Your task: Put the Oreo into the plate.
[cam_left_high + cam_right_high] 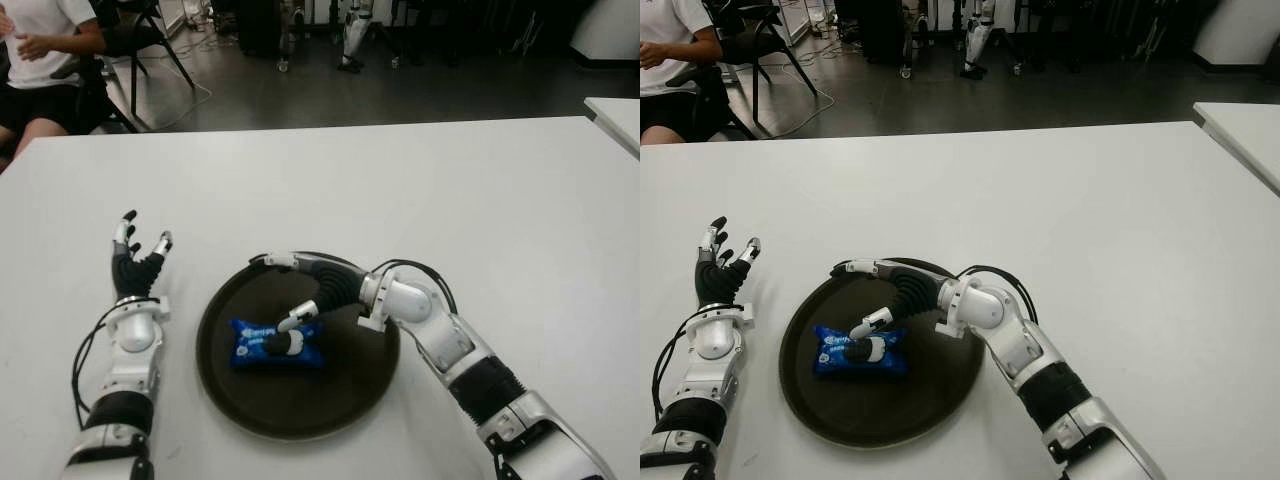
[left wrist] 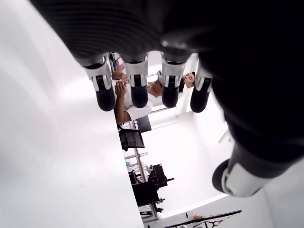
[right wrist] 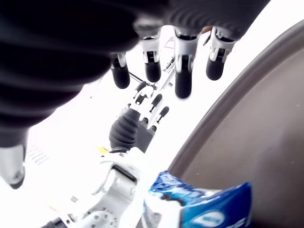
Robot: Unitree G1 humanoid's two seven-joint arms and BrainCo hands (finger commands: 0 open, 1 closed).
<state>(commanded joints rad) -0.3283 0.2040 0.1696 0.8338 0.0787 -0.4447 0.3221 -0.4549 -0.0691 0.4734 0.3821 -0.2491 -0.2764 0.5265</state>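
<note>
The blue Oreo pack lies flat in the dark round plate, left of its middle. My right hand reaches in over the plate from the right. Its fingers are stretched out straight over the plate's far rim, and the thumb tip shows against the pack's top. The hand is open and grasps nothing; the pack lies below the palm in the right wrist view. My left hand shows on the white table to the left of the plate, fingers spread and empty.
A person sits on a chair beyond the table's far left corner. A second white table stands at the right edge. Chairs and equipment stand on the dark floor behind the table.
</note>
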